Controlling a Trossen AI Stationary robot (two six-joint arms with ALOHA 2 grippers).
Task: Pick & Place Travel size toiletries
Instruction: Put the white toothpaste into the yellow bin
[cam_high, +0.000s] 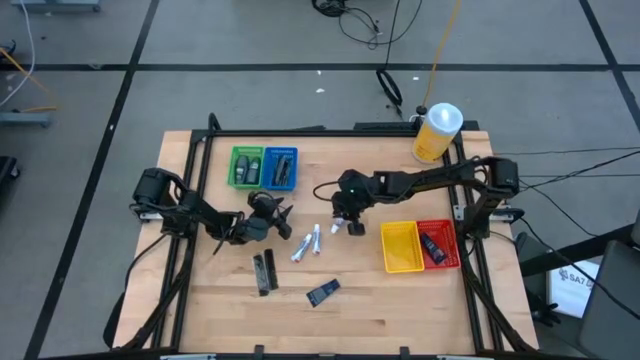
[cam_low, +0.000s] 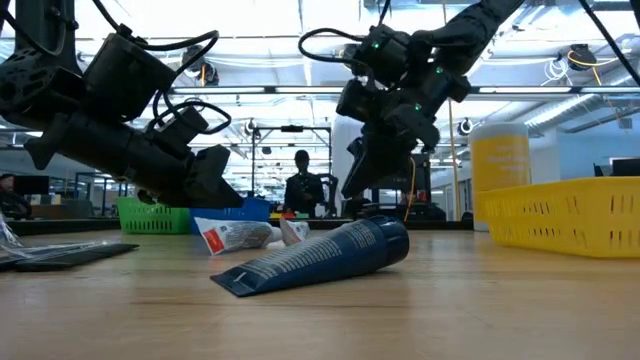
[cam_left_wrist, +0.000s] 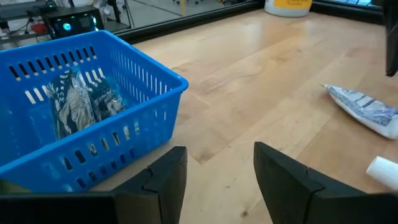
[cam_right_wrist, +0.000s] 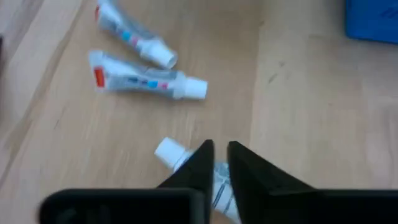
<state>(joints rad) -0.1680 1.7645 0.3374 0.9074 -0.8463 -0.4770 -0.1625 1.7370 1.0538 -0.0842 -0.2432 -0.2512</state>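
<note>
— What was the right pincer (cam_right_wrist: 214, 163) doing?

— Its fingers were nearly pressed together, holding nothing, just above a white-silver mini tube (cam_right_wrist: 186, 167), down near the table (cam_high: 420, 305). The tube lay on the wood.

— And the left pincer (cam_left_wrist: 214, 177)?

— Spread, holding nothing, low over bare wood just beside the blue tray (cam_left_wrist: 93, 118).

— How far along was the sorting?

— Partway, I'd judge. The blue tray (cam_high: 280, 168) and green tray (cam_high: 246, 166) each held something dark, and the red tray (cam_high: 437, 244) held one dark item. The yellow tray (cam_high: 400, 246) looked empty.

— What was left out?

— Three white tubes (cam_right_wrist: 140, 65) near the right pincer, flat black packets (cam_high: 264, 271) nearer the front edge, and a dark tube (cam_high: 323, 293) lying beside them. So several picks remained.
</note>
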